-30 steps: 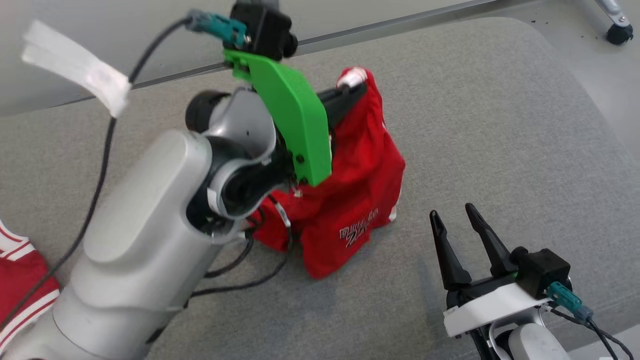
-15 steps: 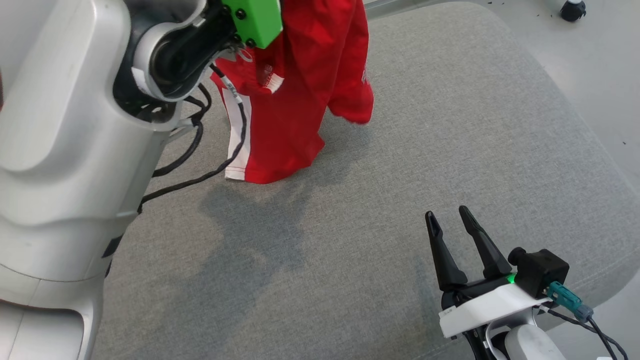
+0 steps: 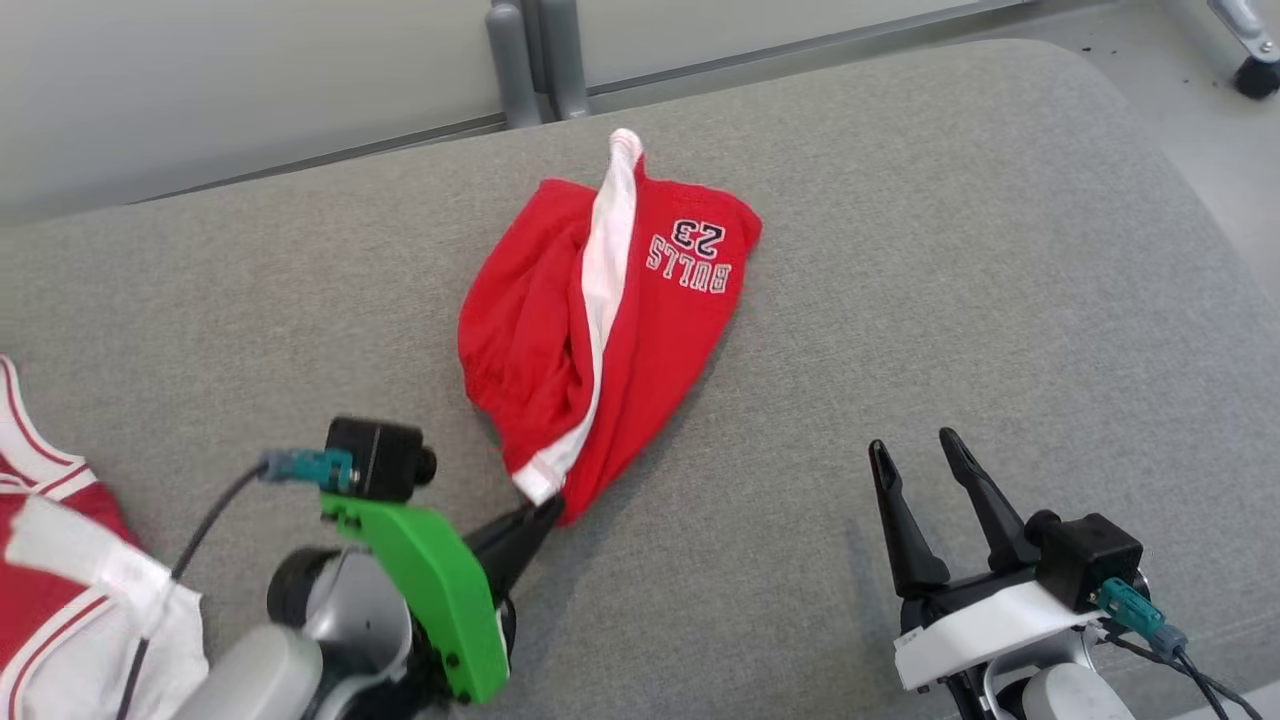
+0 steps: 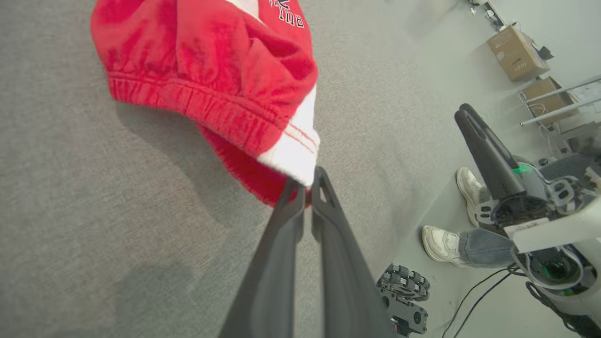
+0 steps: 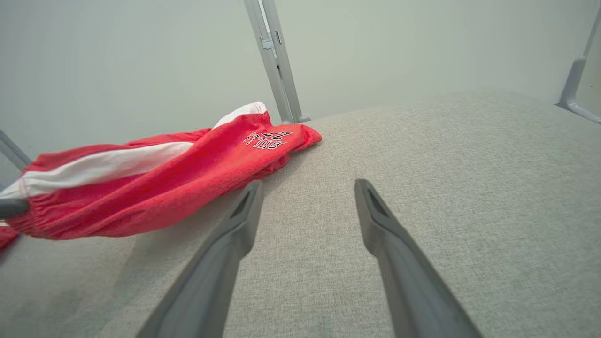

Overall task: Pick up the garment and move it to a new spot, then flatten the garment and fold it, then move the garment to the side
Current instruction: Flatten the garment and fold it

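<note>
Left gripper (image 3: 537, 512) sits low at near left now. A second ago that arm was up high with the shorts (image 3: 610, 330) dangling off it. Head camera has shifted too, so don't trust exact offsets. Right gripper (image 3: 915, 447) hasn't budged, near right.

Grey pad (image 3: 950, 250): big, with room on the right and far side to spread cloth.

Shorts: mid-pad, crumpled, running from far to near left. White stripe (image 3: 600, 290) faces up, printed leg end at the far side.

Red-and-white jersey (image 3: 30, 500): near-left edge, well apart from the shorts.

Left gripper: fingers together, clamped on the near tip of the shorts, where the white stripe meets the waistband (image 4: 202, 105).

Right gripper: fingers apart, holding nothing, over the pad near the shorts, not touching.

My read: relocation looks done and flattening is the step in hand. To do it well:
- Keep the left pinch as the anchor.
- Bring the right gripper to the other end of the waistband and pinch there.
- Draw the two apart until the band goes taut, then drag toward the near edge so the legs trail out flat.

Risks: the left hold is right at the tip and may slip under tension. Keep the drag clear of the jersey.
</note>
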Controlling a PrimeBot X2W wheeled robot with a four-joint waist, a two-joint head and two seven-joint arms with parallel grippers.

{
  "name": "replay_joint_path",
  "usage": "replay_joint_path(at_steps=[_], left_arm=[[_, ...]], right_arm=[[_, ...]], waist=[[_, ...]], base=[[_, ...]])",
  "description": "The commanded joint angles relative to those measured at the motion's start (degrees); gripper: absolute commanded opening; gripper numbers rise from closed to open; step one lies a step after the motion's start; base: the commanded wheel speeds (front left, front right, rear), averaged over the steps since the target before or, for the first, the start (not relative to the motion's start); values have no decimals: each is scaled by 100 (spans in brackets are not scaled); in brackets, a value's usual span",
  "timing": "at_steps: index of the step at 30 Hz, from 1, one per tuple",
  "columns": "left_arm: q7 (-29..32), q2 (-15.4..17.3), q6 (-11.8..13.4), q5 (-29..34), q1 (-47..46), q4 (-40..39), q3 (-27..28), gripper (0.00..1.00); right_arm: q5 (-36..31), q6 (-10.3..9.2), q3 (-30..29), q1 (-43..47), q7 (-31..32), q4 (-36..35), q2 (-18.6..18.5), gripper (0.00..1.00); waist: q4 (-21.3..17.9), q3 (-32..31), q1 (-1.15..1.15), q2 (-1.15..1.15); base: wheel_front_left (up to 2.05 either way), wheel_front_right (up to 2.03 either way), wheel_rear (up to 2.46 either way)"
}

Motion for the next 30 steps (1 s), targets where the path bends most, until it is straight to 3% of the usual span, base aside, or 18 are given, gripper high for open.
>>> replay_joint_path(at_steps=[1, 7, 14, 15, 19, 20, 21, 22, 27, 30], left_arm=[[-99, 29, 37, -77, 174, -40, 14, 0], [-1029, -5, 104, -1, 1255, 317, 162, 0], [-1652, -274, -132, 24, 1255, 1206, 309, 0], [-1681, -300, -160, 43, 1227, 1328, 301, 17], [-1808, -402, -267, -63, 1157, 1685, 346, 28], [-1825, -404, -287, -63, 1147, 1751, 362, 44], [-1850, -401, -301, -54, 1129, 1804, 381, 82], [-1863, -398, -334, -50, 1122, 1838, 371, 100], [-1736, -277, -407, -98, 1265, 1848, 315, 100], [-1841, -143, -302, 46, 1403, 1718, 337, 100]], right_arm=[[-68, 0, -9, 46, -18, 7, -8, 100], [-222, 0, -44, 81, -18, 44, -10, 100], [-419, 0, -9, 198, -18, 94, -11, 100], [-450, 0, -17, 227, -18, 96, -11, 100], [-547, 0, -48, 246, -18, 113, -11, 100], [-563, 0, -53, 256, -18, 119, -11, 100], [-580, 0, -54, 265, -18, 118, -10, 100], [-593, 0, -52, 273, -18, 112, -10, 100], [-625, 0, -93, 375, -18, 67, -10, 100], [-670, 0, -116, 482, -18, 65, -10, 100]], waist=[[269, -57, 0, 69], [749, -131, 0, 69], [1208, -272, 0, 69], [1250, -297, 0, 69], [1304, -356, 0, 69], [1300, -373, 0, 69], [1293, -388, 0, 69], [1282, -401, 0, 69], [1211, -488, 0, 69], [1172, -559, 0, 69]], base=[[0, 0, 0], [0, 0, 0], [0, 0, 0], [0, 0, 0], [0, 0, 0], [0, 0, 0], [0, 0, 0], [0, 0, 0], [0, 0, 0], [0, 0, 0]])
